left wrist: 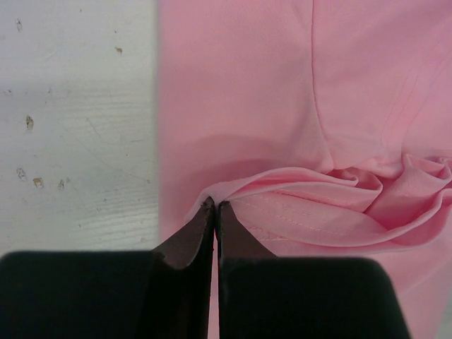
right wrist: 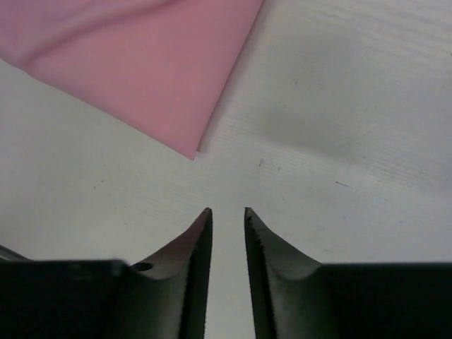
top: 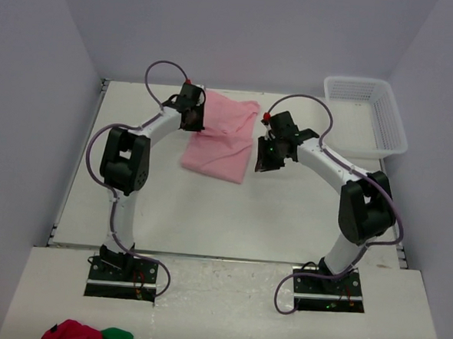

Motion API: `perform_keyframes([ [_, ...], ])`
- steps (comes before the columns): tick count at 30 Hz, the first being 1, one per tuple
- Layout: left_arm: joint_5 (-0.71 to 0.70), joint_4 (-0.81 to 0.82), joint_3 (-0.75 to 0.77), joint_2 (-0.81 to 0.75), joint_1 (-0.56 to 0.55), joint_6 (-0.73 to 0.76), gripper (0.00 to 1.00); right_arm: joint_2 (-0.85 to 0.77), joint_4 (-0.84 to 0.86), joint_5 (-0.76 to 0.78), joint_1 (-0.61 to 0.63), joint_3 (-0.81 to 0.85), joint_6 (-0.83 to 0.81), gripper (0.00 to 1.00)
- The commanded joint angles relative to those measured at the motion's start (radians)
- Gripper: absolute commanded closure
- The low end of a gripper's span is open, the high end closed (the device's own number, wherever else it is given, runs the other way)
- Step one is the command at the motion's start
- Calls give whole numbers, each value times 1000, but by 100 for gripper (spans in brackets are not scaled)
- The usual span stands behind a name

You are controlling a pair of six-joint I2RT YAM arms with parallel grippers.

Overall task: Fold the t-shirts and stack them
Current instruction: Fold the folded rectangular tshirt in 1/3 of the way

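Observation:
A light pink t-shirt (top: 217, 138) lies partly folded on the white table at the back middle. My left gripper (top: 193, 115) is at the shirt's left edge. In the left wrist view it (left wrist: 215, 205) is shut on a raised fold of the pink t-shirt (left wrist: 296, 106), with bunched cloth to its right. My right gripper (top: 263, 158) is just right of the shirt's near right corner. In the right wrist view it (right wrist: 227, 210) is slightly open and empty over bare table, and the shirt's corner (right wrist: 141, 63) lies ahead and to the left, not touching it.
A white mesh basket (top: 366, 113) stands at the back right corner of the table (top: 208, 214). A red and green cloth bundle (top: 85, 334) lies on the near ledge at the bottom left. Pale walls close in on the left, right and back.

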Motion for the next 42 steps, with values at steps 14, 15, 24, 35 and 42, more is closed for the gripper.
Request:
perform_keyframes([
  [14,15,93,-12,-136,3,-12,100,377,-108,56,37,515,17,100],
  [15,10,81,-9,-131,4,-12,100,408,-146,39,31,604,13,100],
  [24,-21,95,-6,-122,15,-9,100,497,-127,-179,29,659,-25,100],
  [35,-22,113,-12,-122,16,-20,100,485,-90,-257,73,553,-53,100],
  [42,-41,142,-44,-124,39,-33,100,499,-79,-263,77,528,-52,100],
])
